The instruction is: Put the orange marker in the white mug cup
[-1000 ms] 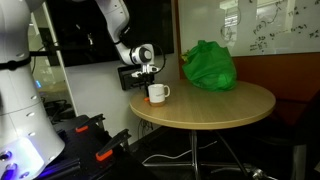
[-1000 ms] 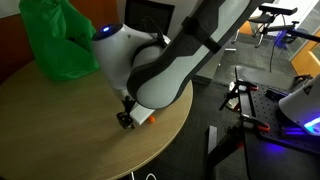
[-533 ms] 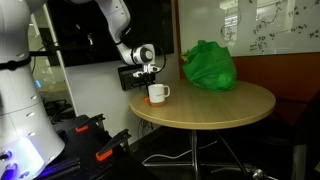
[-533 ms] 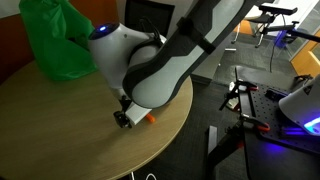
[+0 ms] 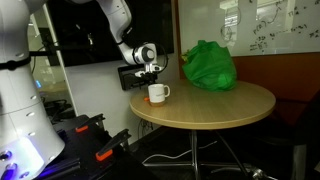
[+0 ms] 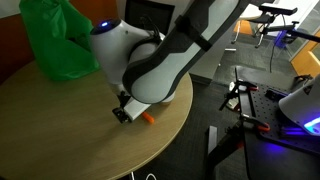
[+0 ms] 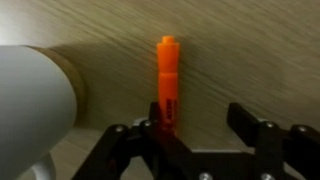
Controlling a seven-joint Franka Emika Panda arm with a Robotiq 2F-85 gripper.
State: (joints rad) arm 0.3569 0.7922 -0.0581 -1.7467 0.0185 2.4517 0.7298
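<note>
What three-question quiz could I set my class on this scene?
1. True or false: the orange marker lies on the table, outside the white mug cup.
2. In the wrist view, the gripper is: A) shut on the mug; B) open; C) out of view.
3. Fill in: in both exterior views, the bag on the table is ___.
Key: 1 true; 2 B; 3 green.

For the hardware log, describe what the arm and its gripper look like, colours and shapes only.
The arm is glossy white, in rounded segments with dark joint bands; a small blue light glows on one segment. The gripper is black, with blocky, angular fingers on linked bars. No readable markings show.
</note>
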